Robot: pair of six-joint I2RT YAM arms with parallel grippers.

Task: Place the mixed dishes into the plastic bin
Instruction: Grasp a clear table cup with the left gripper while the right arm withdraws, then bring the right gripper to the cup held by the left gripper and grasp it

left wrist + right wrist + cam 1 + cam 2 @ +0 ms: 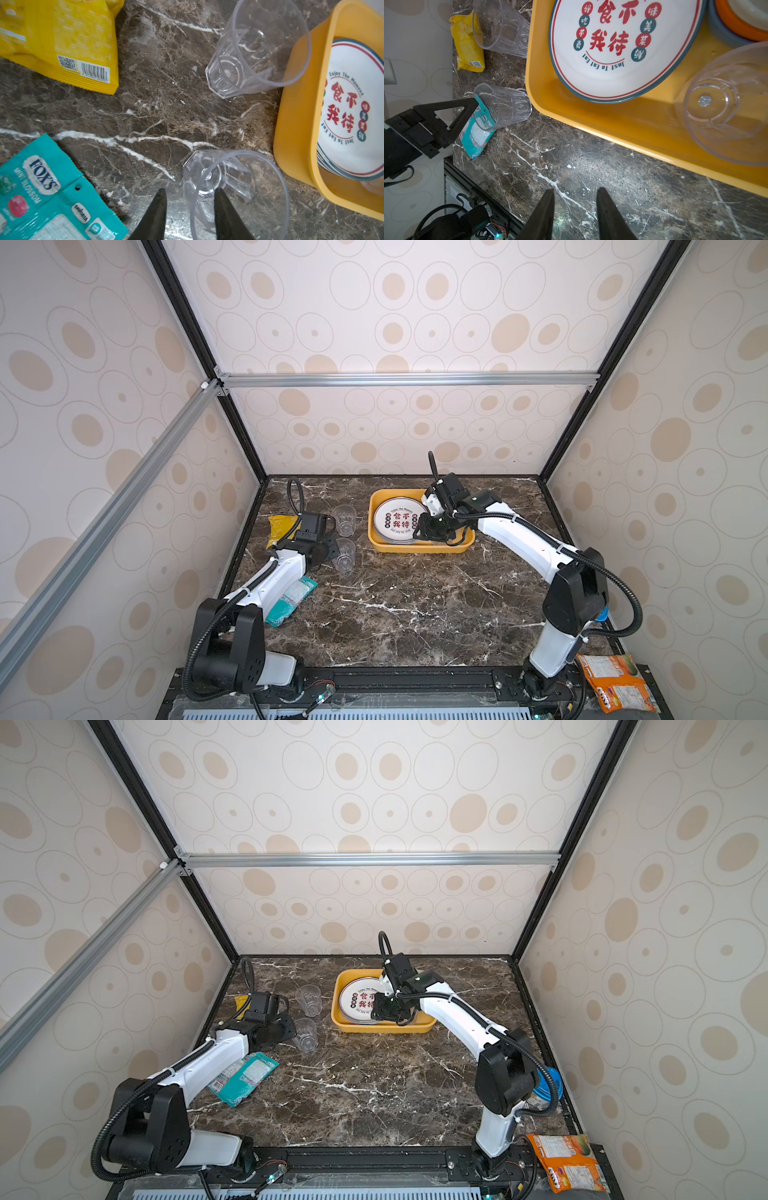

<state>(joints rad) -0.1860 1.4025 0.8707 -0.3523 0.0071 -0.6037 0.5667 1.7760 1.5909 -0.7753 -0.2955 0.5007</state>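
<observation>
Left of the yellow bin (295, 124), the left gripper (190, 190) stood half open astride the wall of a clear cup (239, 176). The right gripper (575, 189) hung half open, empty.

Robot test booth: patterned panels (415, 302) in a metal frame (407, 379) behind and beside left arm (286, 568) and right arm (519, 539), marble-look tabletop (415, 614) beneath them, rail (415, 680) at their bases.
</observation>
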